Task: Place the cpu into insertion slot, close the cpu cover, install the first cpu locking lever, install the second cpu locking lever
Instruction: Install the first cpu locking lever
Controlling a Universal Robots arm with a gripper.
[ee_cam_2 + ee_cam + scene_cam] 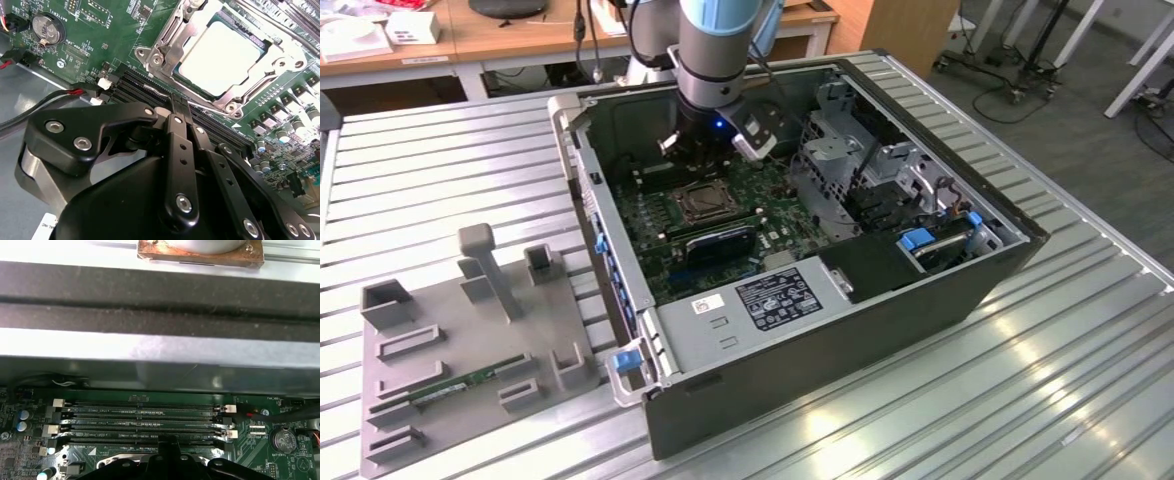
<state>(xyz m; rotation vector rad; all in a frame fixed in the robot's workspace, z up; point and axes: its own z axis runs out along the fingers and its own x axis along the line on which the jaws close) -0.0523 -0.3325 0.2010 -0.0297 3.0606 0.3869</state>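
Presently, the cpu sits in the insertion slot, retained by the lowered cpu cover. The fingers, pressed together and empty, hover just beside it above the memory slots, apparently positioned for pushing.

wooden desks and grey floor lie beyond a ribbed table.
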